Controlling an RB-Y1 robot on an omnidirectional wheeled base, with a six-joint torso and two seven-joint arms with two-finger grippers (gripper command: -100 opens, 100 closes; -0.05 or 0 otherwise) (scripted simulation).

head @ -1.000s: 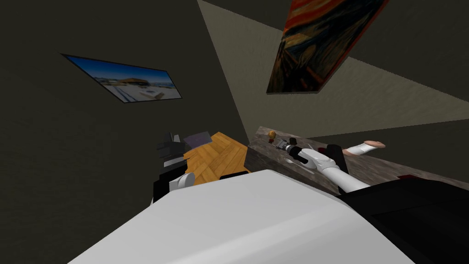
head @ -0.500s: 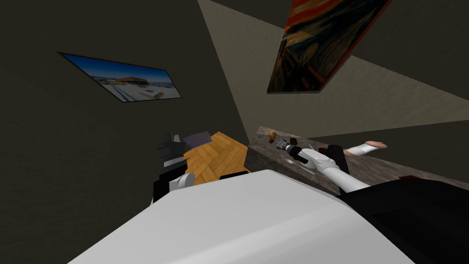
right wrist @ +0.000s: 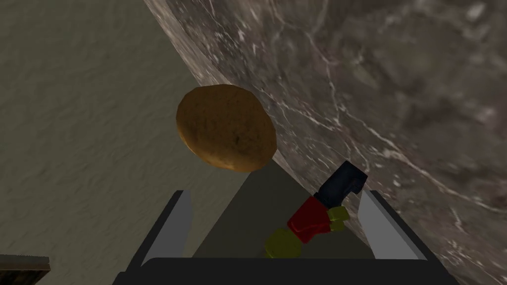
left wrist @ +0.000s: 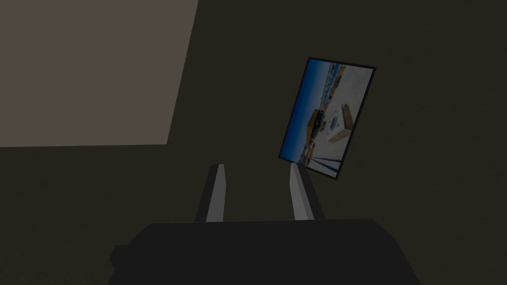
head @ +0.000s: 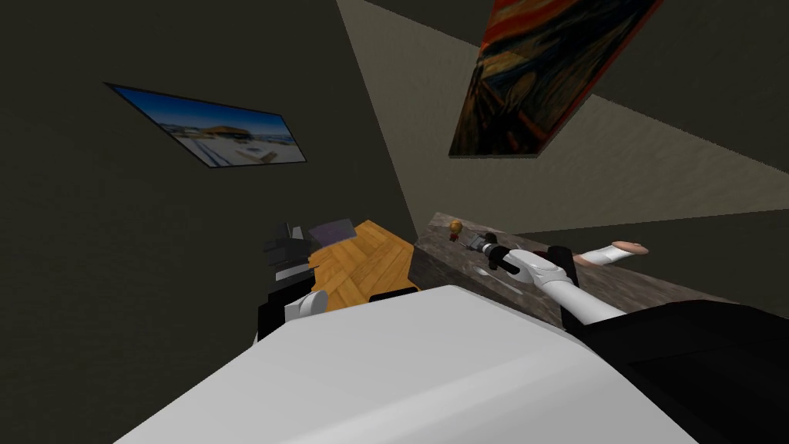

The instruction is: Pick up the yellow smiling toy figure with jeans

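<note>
While the yellow-headed toy figure with red top and blue legs lies on the grey stone counter at 1 o'clock, just beyond my open right jaws, I think moving them closer to it comes next; my left jaws hang open and empty at 11 o'clock.

The counter is veined grey stone; the floor is wood parquet; the toy figure seems smooth plastic.

A dark grey, white-veined marble table runs along the wall. Near its far end sits a round, rough brown lump. Just beside it lies a small toy figure with a yellow head, red torso and dark blue legs. A white roll with a pinkish tip lies well apart.
</note>
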